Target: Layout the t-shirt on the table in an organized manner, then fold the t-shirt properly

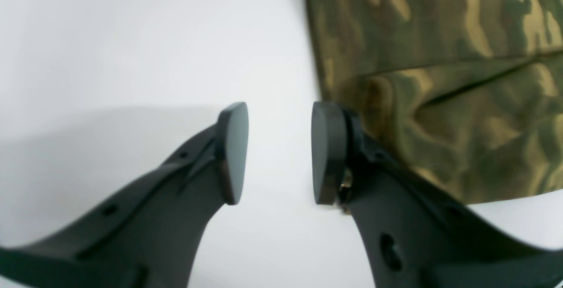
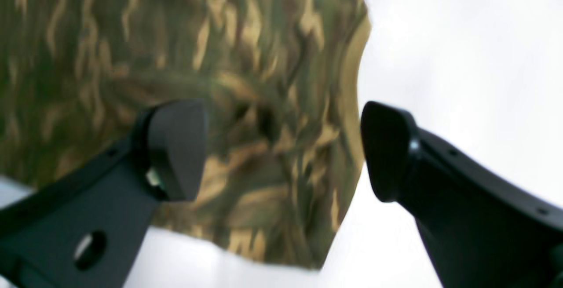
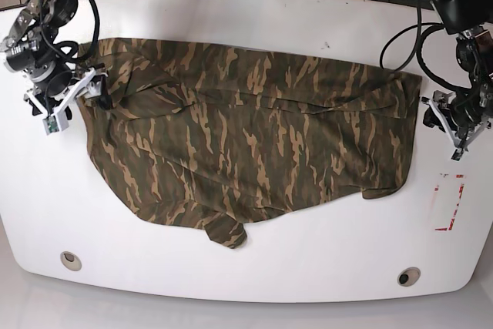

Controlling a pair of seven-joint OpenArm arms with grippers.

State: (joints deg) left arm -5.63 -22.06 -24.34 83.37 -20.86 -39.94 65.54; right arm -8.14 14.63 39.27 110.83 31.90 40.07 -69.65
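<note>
The camouflage t-shirt [image 3: 246,136] lies spread across the middle of the white table [image 3: 308,267], with wrinkles and a small flap hanging off its front edge. At the shirt's left end, my right gripper [image 3: 86,88] stands open. In the right wrist view, the right gripper [image 2: 281,151] has its fingers wide apart over a corner of the t-shirt [image 2: 246,103], not pinching it. My left gripper [image 3: 433,115] is just off the shirt's right edge. In the left wrist view, the left gripper [image 1: 279,151] is open over bare table, with the t-shirt [image 1: 440,81] beside its right finger.
A red-and-white tape mark [image 3: 449,202] sits on the table at the right. Two round grommet holes [image 3: 70,260] [image 3: 407,276] lie near the front edge. Cables [image 3: 400,36] run from both arms over the back of the table.
</note>
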